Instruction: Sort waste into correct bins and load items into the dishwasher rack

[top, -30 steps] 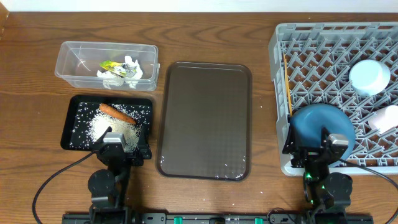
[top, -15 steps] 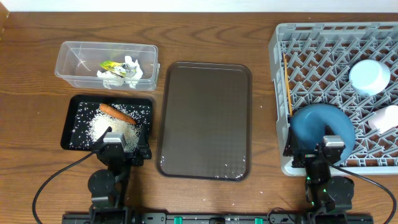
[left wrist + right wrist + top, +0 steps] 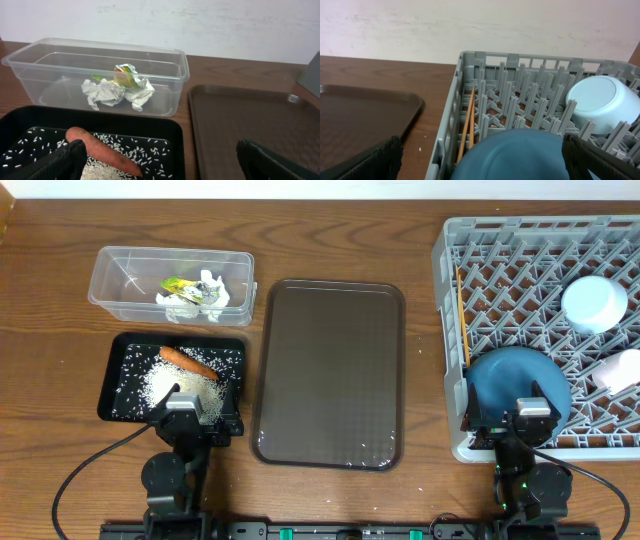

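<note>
Blue dish (image 3: 515,375) sits in near-left corner of grey rack (image 3: 520,250) beside chopsticks (image 3: 463,315); left fingers (image 3: 60,162) apart, empty; right fingers (image 3: 600,155) apart, in about the same place as a second ago.

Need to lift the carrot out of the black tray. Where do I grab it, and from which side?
Grip the carrot at its middle, coming straight down from above. It lies flat and diagonal amid the rice in the black tray, so turn the jaws across its narrow width. The tray's walls would likely block a side approach.
</note>
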{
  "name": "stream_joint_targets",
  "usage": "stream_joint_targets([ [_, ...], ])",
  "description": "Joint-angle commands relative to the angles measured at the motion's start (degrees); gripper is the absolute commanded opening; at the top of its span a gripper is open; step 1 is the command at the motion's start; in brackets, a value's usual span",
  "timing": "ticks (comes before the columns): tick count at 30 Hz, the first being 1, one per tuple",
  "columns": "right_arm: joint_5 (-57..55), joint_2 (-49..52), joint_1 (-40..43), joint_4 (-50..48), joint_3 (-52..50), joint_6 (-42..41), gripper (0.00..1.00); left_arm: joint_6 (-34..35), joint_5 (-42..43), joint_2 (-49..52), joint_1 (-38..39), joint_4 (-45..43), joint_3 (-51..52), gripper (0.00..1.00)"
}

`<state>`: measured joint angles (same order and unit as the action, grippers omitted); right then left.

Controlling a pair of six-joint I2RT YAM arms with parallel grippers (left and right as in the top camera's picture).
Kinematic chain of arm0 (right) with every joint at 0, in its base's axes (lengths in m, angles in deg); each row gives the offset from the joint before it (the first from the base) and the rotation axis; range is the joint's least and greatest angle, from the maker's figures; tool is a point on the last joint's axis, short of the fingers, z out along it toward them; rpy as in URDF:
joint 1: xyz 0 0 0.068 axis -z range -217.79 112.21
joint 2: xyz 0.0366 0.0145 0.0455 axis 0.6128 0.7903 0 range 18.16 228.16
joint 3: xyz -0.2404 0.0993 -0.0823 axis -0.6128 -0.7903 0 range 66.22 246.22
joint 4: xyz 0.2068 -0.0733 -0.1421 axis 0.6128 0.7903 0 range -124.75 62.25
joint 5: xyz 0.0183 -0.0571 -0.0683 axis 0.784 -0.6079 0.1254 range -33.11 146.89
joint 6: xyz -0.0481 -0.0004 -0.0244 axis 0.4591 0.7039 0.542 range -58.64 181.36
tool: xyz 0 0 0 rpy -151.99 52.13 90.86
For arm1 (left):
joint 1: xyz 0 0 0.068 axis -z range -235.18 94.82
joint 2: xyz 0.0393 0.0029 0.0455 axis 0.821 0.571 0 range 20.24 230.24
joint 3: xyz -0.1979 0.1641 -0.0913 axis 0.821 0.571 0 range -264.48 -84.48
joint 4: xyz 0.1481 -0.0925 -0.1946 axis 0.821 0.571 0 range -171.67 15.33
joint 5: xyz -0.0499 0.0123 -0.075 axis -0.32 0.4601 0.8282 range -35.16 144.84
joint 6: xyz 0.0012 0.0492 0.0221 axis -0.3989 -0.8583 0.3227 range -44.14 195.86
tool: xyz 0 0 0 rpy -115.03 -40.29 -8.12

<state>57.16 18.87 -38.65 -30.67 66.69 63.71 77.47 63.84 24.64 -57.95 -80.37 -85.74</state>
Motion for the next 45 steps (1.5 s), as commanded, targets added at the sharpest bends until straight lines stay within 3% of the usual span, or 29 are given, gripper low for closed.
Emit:
stream_joint_targets([
  [1,0.42,-0.44,0.42,0.26,-0.15,-0.17,0.99,-0.28,0.37,0.00,0.33,1.88,1.03,0.98],
  [25,0.39,-0.44,0.44,0.22,-0.15,-0.15,0.99,-0.28,0.39,0.00,0.33,1.88,1.03,0.98],
  [32,0.39,-0.44,0.44,0.22,-0.15,-0.15,0.99,-0.48,-2.12,-2.29,11.47,3.74,0.22,0.98],
  [45,0.39,-0.44,0.44,0.22,-0.15,-0.15,0.99,-0.48,-2.19,-2.21,12.50,3.80,0.22,0.98],
])
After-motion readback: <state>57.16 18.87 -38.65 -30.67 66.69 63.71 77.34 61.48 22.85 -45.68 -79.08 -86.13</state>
